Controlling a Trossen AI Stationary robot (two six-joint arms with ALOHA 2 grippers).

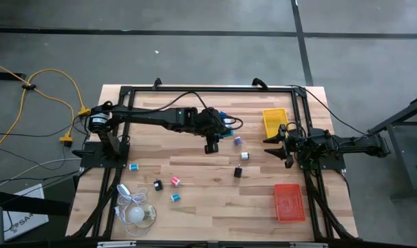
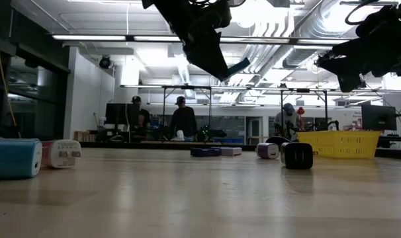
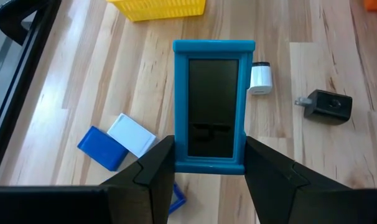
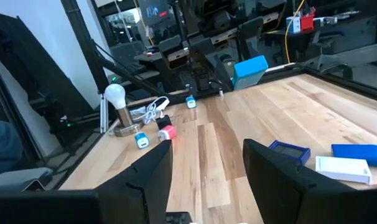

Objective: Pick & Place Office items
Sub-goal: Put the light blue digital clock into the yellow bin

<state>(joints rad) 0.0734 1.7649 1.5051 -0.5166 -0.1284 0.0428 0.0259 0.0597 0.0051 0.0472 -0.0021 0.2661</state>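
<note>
- Desk [image 1: 195,200]: light wood planks inside a black frame; it carries all the items listed below.
- Left arm: reaches from the left edge toward the desk's middle. Left gripper [image 3: 204,163]: fingers narrowed onto a teal-framed dark panel [image 3: 212,106], gripping its lower edge and holding it above the desk.
- Right arm: parked at the right edge. Right gripper [image 4: 207,180]: fingers [image 4: 145,180] stand apart with nothing between them.
- Yellow tray [image 1: 274,121]: near the far right corner, just beside the right gripper; contents cannot be made out.
- Orange tray [image 1: 289,202]: near the near right corner; contents not discernible.
- White bulb with coiled cord [image 1: 137,210]: near the near left corner.
- Office items below the held panel: a blue piece [image 3: 101,148] touching a white piece [image 3: 131,134], a white plug block [image 3: 260,78] and a black plug block [image 3: 325,106]. A further blue piece is mostly hidden behind the left finger.
- Office items toward the near left: teal [image 1: 133,167], black [image 1: 157,184], pink-red [image 1: 175,181] and teal [image 1: 175,198] pieces, lying apart from one another.
- Background in the low view: people stand behind distant benches; details are too small to tell.
</note>
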